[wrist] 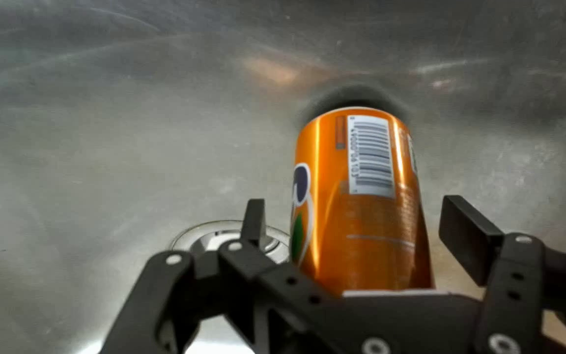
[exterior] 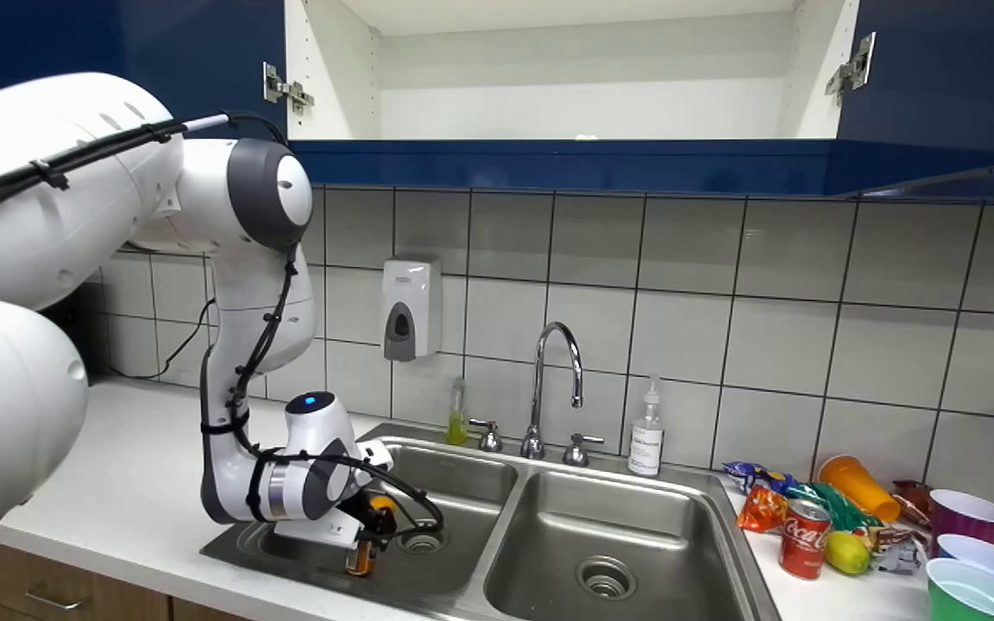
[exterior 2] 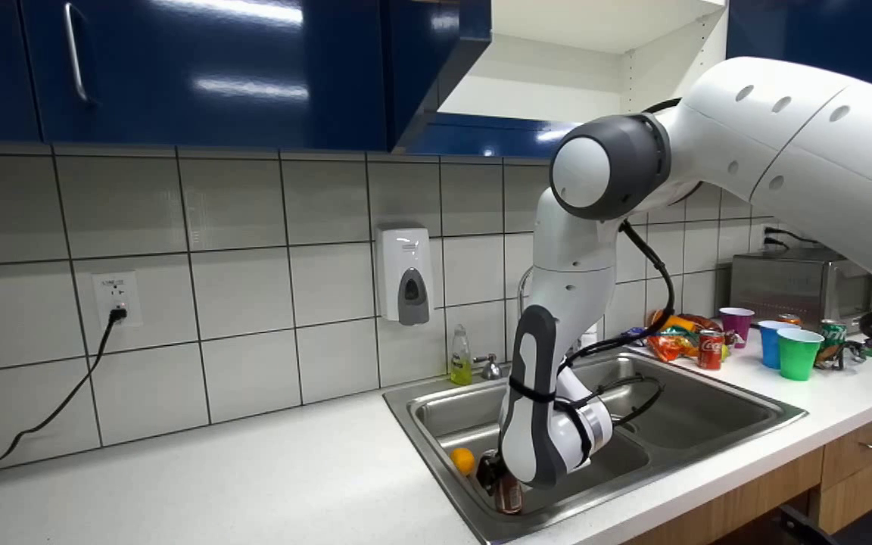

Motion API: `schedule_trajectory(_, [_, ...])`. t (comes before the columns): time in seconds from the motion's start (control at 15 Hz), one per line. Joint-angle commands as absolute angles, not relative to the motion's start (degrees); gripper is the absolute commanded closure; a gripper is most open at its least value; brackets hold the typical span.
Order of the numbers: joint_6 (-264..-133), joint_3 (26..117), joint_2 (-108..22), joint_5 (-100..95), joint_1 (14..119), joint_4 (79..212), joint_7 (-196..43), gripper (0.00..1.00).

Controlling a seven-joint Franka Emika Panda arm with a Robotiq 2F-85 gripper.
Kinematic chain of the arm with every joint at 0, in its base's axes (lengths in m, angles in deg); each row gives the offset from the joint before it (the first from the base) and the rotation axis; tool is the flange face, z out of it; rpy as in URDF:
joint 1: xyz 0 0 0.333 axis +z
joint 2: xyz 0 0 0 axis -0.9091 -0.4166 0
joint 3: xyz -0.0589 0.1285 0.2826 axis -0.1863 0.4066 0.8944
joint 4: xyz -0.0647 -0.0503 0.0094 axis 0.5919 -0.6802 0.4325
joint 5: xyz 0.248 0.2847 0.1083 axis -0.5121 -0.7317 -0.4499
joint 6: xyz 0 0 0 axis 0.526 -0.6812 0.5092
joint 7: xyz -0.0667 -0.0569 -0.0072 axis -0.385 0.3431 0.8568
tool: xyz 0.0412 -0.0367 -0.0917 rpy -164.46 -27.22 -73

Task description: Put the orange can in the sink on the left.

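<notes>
In the left sink (exterior: 462, 526) sat an orange can (exterior: 360, 561), the gripper (wrist: 354, 231) spread wide around it with a gap on each side, gripping nothing. An orange (exterior: 382, 502) lay farther back. Rightward came the tap (exterior: 537, 405), the right sink (exterior: 670, 561) and, on the counter (exterior: 842, 597), a red can (exterior: 804, 539).

A white counter (exterior: 135, 453) extends on both sides of a steel double sink (exterior: 497, 535). Just right of the basins, bright snack bags (exterior: 762, 509) lie heaped on the far side, an orange cup (exterior: 859, 487) tipped among them. Nearer, a red Coca-Cola can (exterior: 805, 539) stands upright beside a yellow-green fruit (exterior: 847, 552). Farther right, a purple cup (exterior 2: 736, 325), blue cup (exterior 2: 770, 344) and green cup (exterior 2: 798, 354) stand upright, far to near.
</notes>
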State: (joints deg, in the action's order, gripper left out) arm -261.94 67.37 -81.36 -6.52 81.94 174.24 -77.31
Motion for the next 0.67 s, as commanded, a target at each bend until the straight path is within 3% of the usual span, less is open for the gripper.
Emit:
schedule_trajectory(0.0, [-261.9, 68.9, -81.8, -7.3, 80.1, 173.4, -74.5, 0.00])
schedule_trajectory(0.6, [-261.9, 67.9, -81.1, -8.0, 82.0, 174.6, -74.0, 0.00])
